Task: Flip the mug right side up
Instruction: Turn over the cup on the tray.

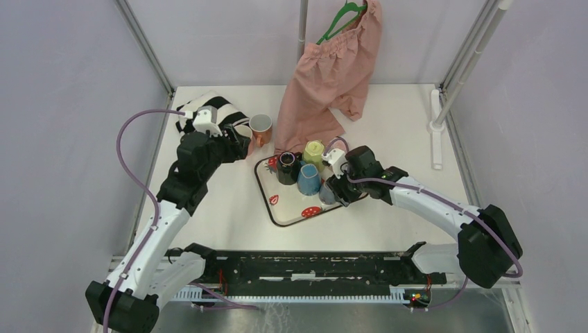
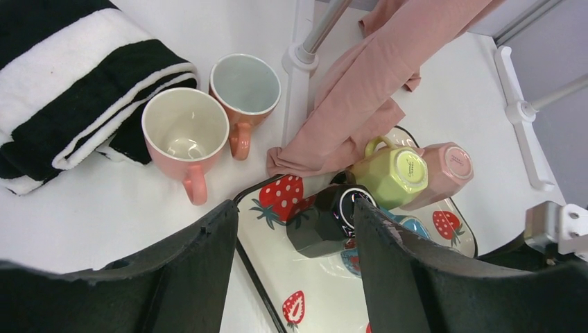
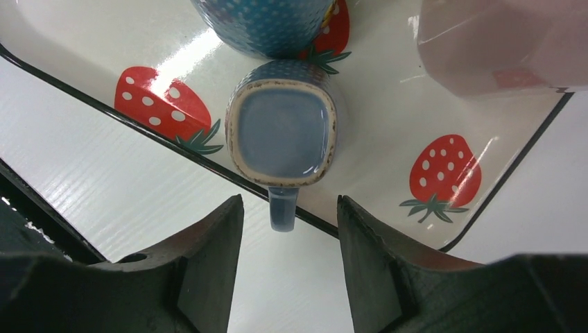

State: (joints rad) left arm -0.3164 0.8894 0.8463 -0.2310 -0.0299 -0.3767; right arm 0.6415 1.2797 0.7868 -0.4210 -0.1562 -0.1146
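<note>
I work in a robotics test cell, not a home. My left arm point(image 1: 161, 225) and right arm point(image 1: 430, 201) are bolted to a black rail point(image 1: 312, 267) at the near edge of a white worktop point(image 1: 222, 215). Plain grey walls point(image 1: 69, 104) and bare metal frame posts point(image 1: 143, 45) box it in. The household things look staged: mugs point(image 1: 308, 179) on a strawberry tray point(image 1: 291, 205), a striped towel point(image 1: 218, 104), and pink shorts point(image 1: 329, 69) on a hanger point(image 1: 340, 17).

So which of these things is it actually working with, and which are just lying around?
In the job: black mug, green mug, pale pink mug, blue mug and smaller blue mug, all on the strawberry tray. The upright salmon mug and orange mug beside it look already done.
Just lying about: striped towel, hanging pink shorts.
</note>
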